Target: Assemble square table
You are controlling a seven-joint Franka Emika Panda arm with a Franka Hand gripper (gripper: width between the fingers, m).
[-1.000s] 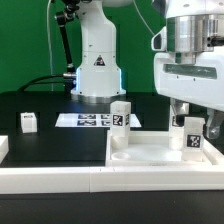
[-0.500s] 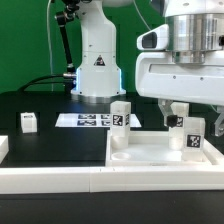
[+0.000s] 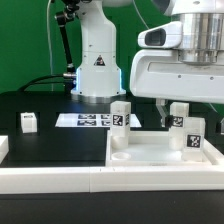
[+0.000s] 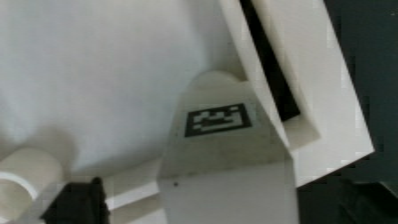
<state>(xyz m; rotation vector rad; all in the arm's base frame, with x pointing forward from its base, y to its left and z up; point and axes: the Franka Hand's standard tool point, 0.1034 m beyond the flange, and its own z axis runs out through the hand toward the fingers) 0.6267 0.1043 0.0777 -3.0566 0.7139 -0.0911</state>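
Claw (image 3: 180, 113) spread wide, grasping nothing, hovering at right of frame over white plastic square slab with raised rim (image 3: 150, 152). Slab sits lower right on black surface (image 3: 45, 135). Three short white blocky tagged legs upright on slab: (image 3: 121, 116), (image 3: 179, 116), (image 3: 194, 137). Fourth small leg (image 3: 28, 122) far left, well apart. Marker board (image 3: 85, 120) flat at centre. Wrist view: tagged leg (image 4: 222, 150) close up.

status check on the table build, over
Gripper open, holding nothing, hovering above the square tabletop. Three legs upright on the slab, one loose leg off to the exterior view's left. Nothing blocking.
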